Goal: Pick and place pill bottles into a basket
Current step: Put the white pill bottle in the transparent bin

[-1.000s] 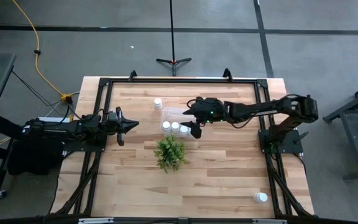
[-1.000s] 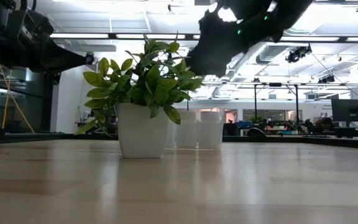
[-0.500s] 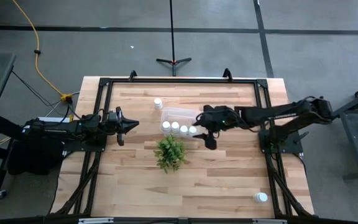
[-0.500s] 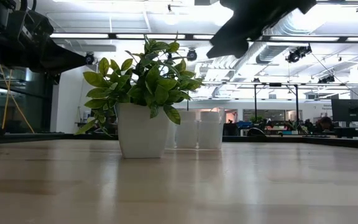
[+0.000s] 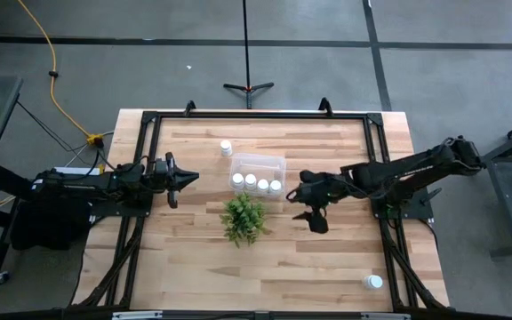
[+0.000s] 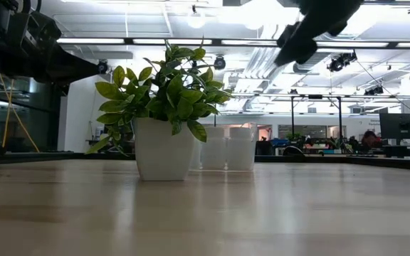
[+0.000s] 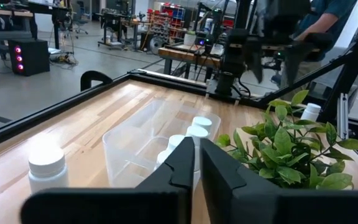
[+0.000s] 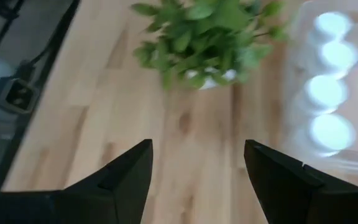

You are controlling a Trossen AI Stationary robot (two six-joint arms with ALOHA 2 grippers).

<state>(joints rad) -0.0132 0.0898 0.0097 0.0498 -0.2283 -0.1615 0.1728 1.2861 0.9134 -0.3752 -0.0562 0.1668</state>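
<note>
The basket, a clear bin, stands mid-table with several white pill bottles upright in a row inside it. Another pill bottle stands on the table just beyond the basket. A third group is one bottle near the table's near right corner. My right gripper hangs open and tilted down over bare wood to the right of the plant, with nothing between its fingers. My left gripper waits shut and level at the table's left edge.
A small green plant in a white pot stands just nearer than the basket and shows large in the low view. A black frame runs along the table's edges. Bare wood lies near and right of the plant.
My right gripper has drawn away from above the basket toward the table's right and near edges, keeping its height and tipping less steeply downward. The row of bottles in the basket, partly covered by it before, now shows whole.
</note>
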